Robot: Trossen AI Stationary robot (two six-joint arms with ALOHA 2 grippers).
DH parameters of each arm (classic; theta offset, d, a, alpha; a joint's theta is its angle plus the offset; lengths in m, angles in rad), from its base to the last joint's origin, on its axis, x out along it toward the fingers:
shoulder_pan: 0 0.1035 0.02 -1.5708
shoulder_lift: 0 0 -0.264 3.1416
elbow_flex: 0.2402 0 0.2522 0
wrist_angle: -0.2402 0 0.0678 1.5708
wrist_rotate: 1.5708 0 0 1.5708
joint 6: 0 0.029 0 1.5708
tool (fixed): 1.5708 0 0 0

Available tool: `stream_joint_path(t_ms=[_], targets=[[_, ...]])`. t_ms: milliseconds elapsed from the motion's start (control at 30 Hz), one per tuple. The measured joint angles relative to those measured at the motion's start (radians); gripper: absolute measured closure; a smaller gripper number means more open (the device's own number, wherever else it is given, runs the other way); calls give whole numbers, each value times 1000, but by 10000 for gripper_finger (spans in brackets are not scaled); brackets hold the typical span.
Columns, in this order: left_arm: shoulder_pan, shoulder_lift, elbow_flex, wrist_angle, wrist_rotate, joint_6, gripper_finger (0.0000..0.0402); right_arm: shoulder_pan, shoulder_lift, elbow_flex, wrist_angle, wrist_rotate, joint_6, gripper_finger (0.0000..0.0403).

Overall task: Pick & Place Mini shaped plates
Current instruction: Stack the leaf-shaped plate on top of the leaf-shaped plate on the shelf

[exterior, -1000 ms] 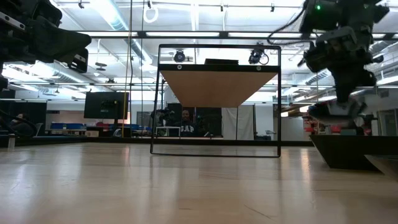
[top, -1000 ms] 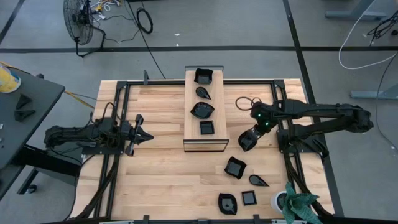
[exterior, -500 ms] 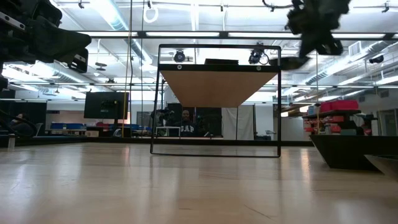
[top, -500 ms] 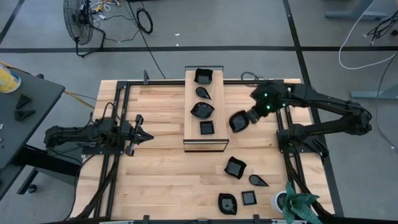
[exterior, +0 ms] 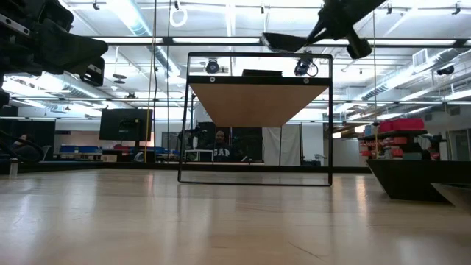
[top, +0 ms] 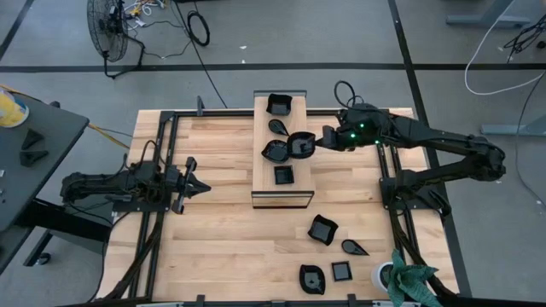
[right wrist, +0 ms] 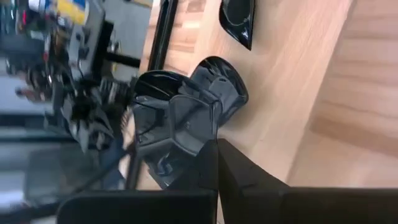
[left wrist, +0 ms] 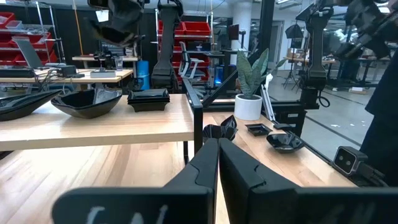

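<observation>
- Right end effector [top: 314, 141] is clamped tight on a glossy black mini plate [top: 299, 144], held above the wooden board [top: 280, 198], right by a wavy-edged plate [top: 275, 151].
- Left end effector [top: 194, 185] is pinched closed, holding nothing, well off over the worktop [top: 222, 247].

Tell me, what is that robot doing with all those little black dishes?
The right hand holds a small black dish over the long wooden board, where four dishes already sit. Four more wait on the table, near its right corner. The left hand rests at the table's left side, holding nothing.
</observation>
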Motion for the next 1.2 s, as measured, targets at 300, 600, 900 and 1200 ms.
stream_joint_path(t_ms=[300,600,900,1200], targets=[[0,0,0,0,0,0,383,68,94,-1,139,113,309,403],[0,0,0,0,0,0,383,80,224,-1,230,136,440,403],[0,0,0,0,0,0,383,82,314,-1,261,149,547,403],[0,0,0,0,0,0,383,94,319,-1,262,161,574,403]])
